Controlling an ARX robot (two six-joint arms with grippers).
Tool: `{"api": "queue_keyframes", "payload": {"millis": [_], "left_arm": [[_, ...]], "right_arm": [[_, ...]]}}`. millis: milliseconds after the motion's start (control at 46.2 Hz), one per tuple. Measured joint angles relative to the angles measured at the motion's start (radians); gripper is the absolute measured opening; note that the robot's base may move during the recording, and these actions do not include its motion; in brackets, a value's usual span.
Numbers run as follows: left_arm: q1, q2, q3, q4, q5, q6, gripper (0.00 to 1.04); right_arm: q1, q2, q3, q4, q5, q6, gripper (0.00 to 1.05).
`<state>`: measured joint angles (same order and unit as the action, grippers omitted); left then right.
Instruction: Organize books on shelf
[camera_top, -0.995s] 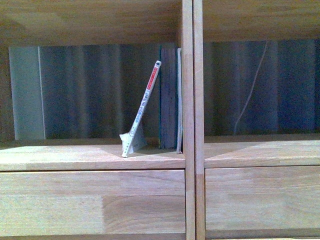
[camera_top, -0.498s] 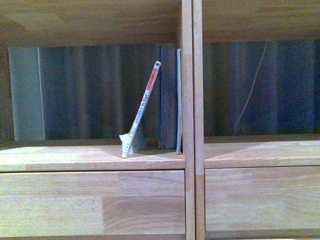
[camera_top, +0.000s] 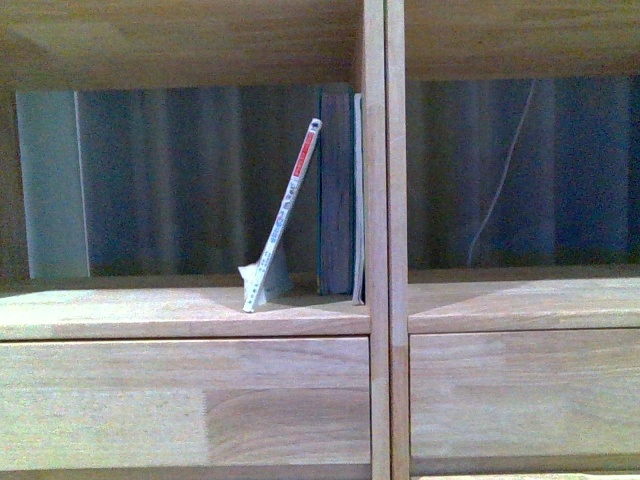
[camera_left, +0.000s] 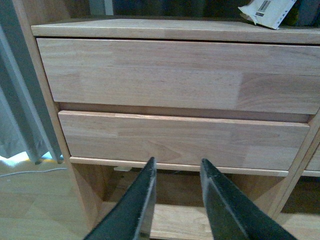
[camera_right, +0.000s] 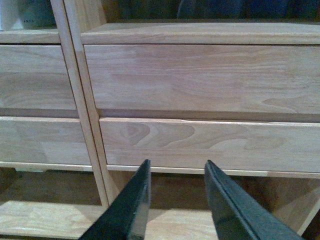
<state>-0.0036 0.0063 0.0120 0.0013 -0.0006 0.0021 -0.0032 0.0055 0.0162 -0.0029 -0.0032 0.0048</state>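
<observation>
1. Your three books stood in the left column's open compartment of the shelf (camera_top: 376, 200), crowded at its right end beside the central upright.
2. The thin white softcover (camera_top: 284, 214) leaned steeply, its foot out on the compartment floor and its red-marked top tipped rightward, touching or nearly touching the thick teal book (camera_top: 336, 190).
3. The thick teal book stood upright, with its yellowed page edges facing you.
4. The slim pale book (camera_top: 358, 200) stood upright between the teal book and the central upright, just beside both.
5. The rest of that compartment, to the left of the leaning softcover, held no other books; through the open back you saw a dark pleated curtain (camera_top: 180, 180) and a pale strip at the far left.
6. The right column's compartment showed the same curtain and a thin pale cord (camera_top: 505, 160) hanging behind it.
7. Below each compartment ran a plain light-wood front panel (camera_top: 185, 405).
8. Your left claw (camera_left: 176, 167) hung low in front of the left column's two stacked panels, its dark fingers (camera_left: 145, 200) parted and gripping nothing; a corner of the white softcover (camera_left: 265, 11) showed on the ledge above.
9. Your right claw (camera_right: 176, 167) hung likewise before the right column's panels, its fingers (camera_right: 222, 200) spread apart and empty.
10. Neither arm appeared in the front view.
</observation>
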Motion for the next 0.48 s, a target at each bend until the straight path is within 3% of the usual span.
{"api": "queue_keyframes", "payload": {"millis": [281,368,476], "left_arm": [[0.000,0.000,0.000,0.000,0.000,0.000,0.88],[0.000,0.000,0.000,0.000,0.000,0.000,0.99],[0.000,0.000,0.000,0.000,0.000,0.000,0.97]], "right_arm": [[0.000,0.000,0.000,0.000,0.000,0.000,0.89],[0.000,0.000,0.000,0.000,0.000,0.000,0.99],[0.000,0.000,0.000,0.000,0.000,0.000,0.98]]}}
